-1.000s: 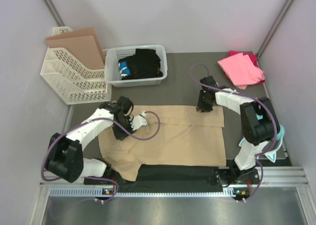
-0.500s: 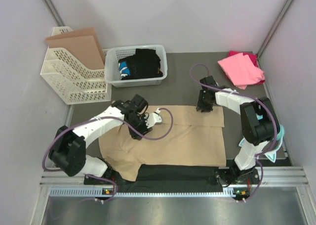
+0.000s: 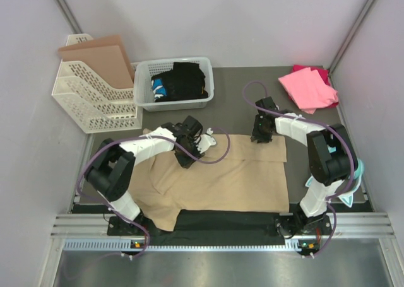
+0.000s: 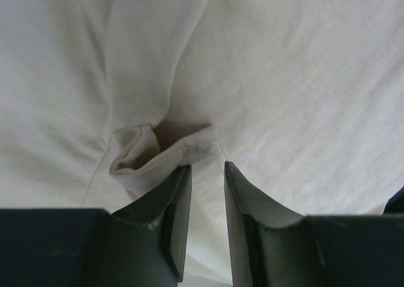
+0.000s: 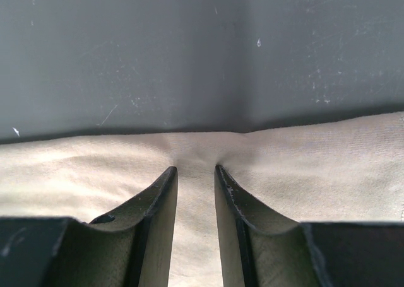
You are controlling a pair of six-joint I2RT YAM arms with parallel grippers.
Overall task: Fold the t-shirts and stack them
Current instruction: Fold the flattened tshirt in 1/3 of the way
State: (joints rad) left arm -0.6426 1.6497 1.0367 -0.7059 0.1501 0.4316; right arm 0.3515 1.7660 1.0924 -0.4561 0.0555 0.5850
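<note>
Bright even light, soft shadows, wrist views slightly soft

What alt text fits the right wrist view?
The right gripper, seen from its own wrist camera, is part open just inside the edge of the tan t-shirt, with the cloth lying nearly flat beneath its two dark fingers. Beyond the shirt's edge is the dark grey table, bare and lightly scratched.
</note>
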